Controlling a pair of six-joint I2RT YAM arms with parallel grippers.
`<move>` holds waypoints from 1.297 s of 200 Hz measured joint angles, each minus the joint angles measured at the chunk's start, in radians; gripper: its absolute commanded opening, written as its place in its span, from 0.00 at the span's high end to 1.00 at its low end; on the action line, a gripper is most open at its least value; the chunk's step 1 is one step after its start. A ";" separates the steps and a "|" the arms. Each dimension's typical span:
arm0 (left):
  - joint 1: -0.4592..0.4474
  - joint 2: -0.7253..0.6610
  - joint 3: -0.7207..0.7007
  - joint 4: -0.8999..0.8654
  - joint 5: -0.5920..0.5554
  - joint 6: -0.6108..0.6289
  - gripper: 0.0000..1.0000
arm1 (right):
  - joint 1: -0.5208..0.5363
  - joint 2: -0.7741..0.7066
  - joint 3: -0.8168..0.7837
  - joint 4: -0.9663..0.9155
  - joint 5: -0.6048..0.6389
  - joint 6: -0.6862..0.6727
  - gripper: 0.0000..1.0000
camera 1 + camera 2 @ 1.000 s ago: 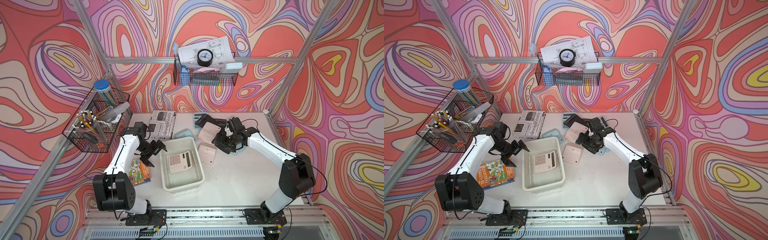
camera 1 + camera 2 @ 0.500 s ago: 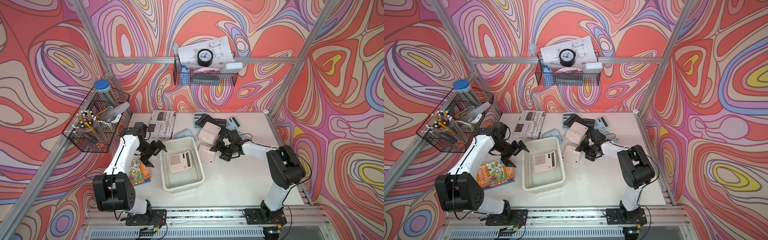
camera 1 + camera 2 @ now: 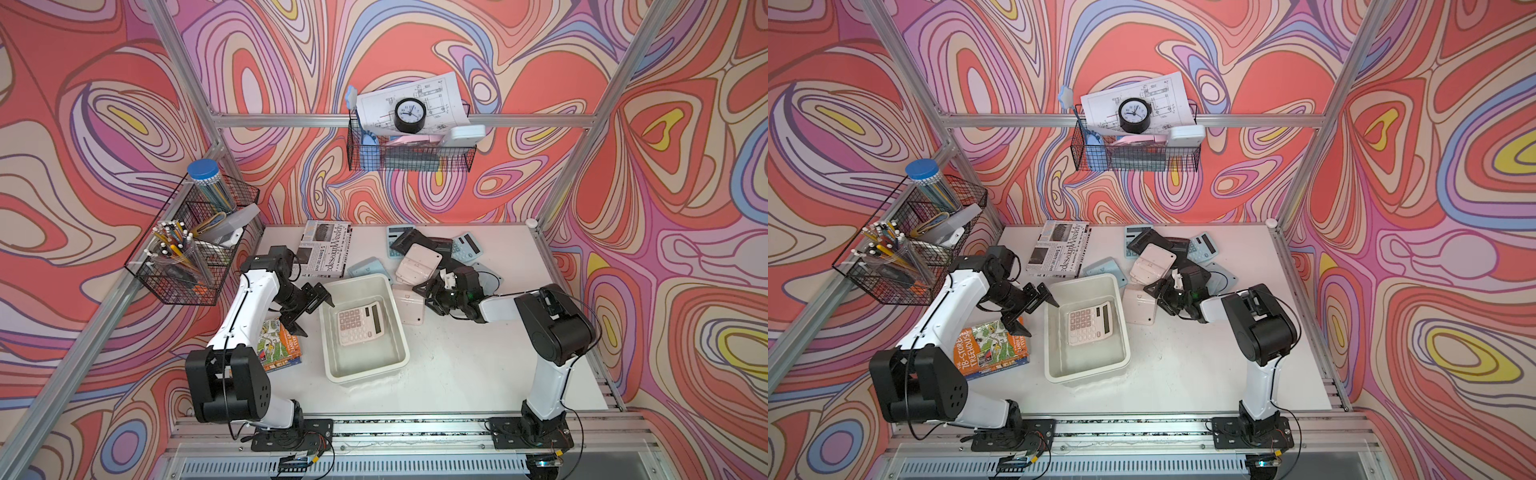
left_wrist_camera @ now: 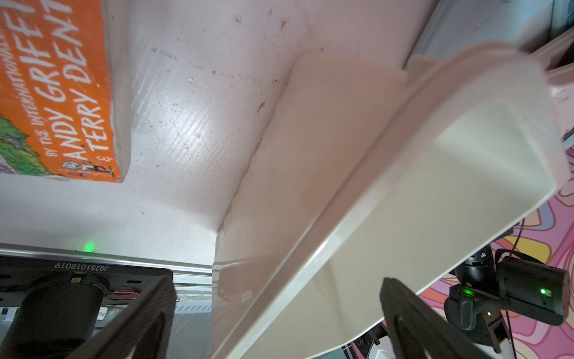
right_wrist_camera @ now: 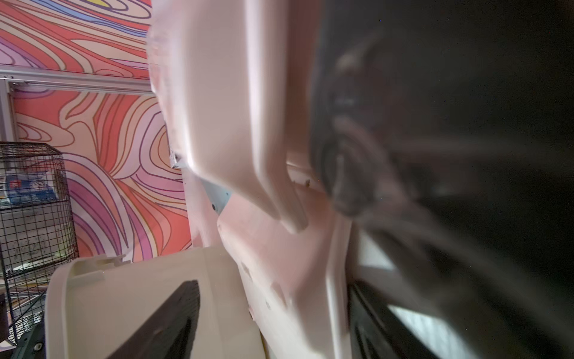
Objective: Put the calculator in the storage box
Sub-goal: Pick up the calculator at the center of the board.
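The storage box is cream-white. The calculator in it is pale pink. The book is orange. The walls have red, pink and purple swirls.

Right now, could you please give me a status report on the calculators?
Left end effector open, empty, at storage box rim. Right end effector low among loose calculators, grip unclear. One calculator in box. Nothing blocking.

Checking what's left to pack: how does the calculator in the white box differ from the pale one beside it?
The boxed calculator lies face up, keys and display showing; the outside calculator lies back up, no keys showing. The boxed calculator sits inside the box; the outside calculator rests on the table. Both are pale, similar in size.
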State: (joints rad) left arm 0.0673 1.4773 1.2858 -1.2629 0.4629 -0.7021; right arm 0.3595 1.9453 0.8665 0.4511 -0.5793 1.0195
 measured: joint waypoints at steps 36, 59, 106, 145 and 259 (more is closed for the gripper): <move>0.000 0.000 0.012 -0.016 -0.011 0.003 0.03 | 0.000 0.072 -0.002 0.151 -0.034 -0.006 0.43; 0.000 0.000 0.017 -0.025 -0.018 0.004 0.03 | 0.002 0.114 0.002 0.234 -0.066 -0.007 0.43; 0.000 -0.008 0.017 -0.026 -0.018 0.003 0.03 | 0.002 0.159 0.037 0.274 -0.122 -0.001 0.61; 0.000 -0.021 0.031 -0.026 -0.018 -0.005 0.03 | 0.004 0.133 0.037 0.220 -0.153 0.019 0.72; -0.045 -0.102 0.249 -0.023 -0.046 -0.028 0.01 | 0.003 -0.180 0.110 -0.386 -0.014 -0.069 0.79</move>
State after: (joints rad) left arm 0.0227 1.3750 1.5349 -1.2861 0.4171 -0.7300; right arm 0.3630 1.7653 0.9768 0.0647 -0.5934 0.9508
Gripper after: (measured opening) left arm 0.987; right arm 0.296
